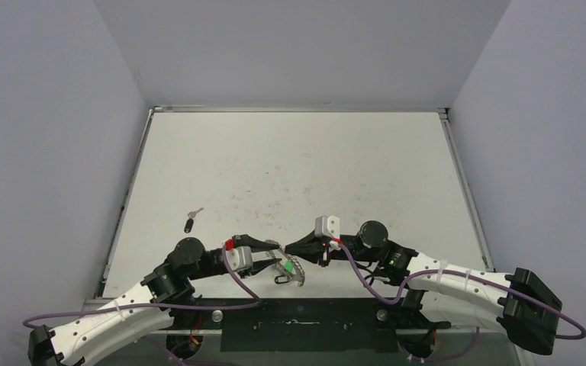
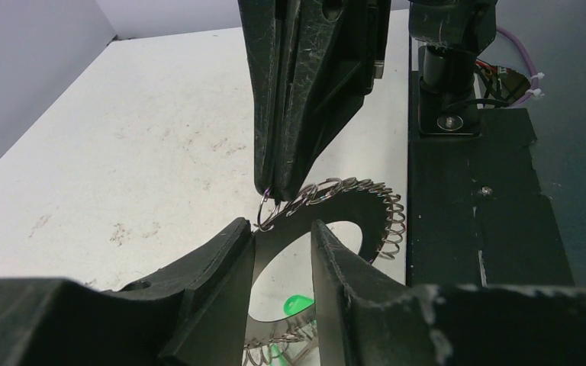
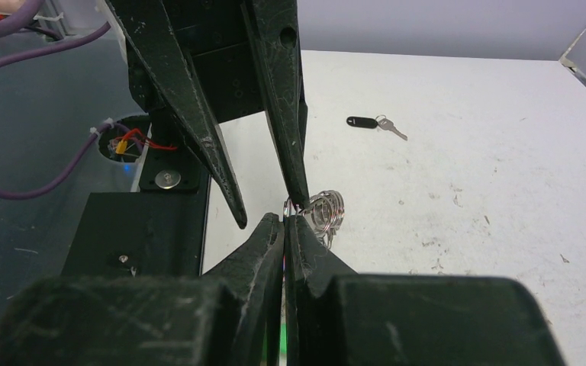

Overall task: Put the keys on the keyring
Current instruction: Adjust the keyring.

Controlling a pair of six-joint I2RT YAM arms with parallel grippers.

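Note:
The keyring (image 1: 296, 271) is held tilted above the table's near edge, between both grippers. Its dark band and coiled rim show in the left wrist view (image 2: 366, 210). The green-headed key (image 2: 297, 305) hangs on its lower rim. My right gripper (image 3: 284, 219) is shut on a small wire loop of the rim (image 3: 326, 207). My left gripper (image 2: 282, 229) is open, its fingers astride the ring's band, one tip against the rim. A silver key (image 1: 194, 213) with a black tag lies on the table at the left, also seen in the right wrist view (image 3: 361, 121).
A black mounting strip (image 1: 297, 313) with bolts runs along the near edge under the ring. Grey walls enclose the white table (image 1: 297, 160) on three sides. Purple cables loop from both arms.

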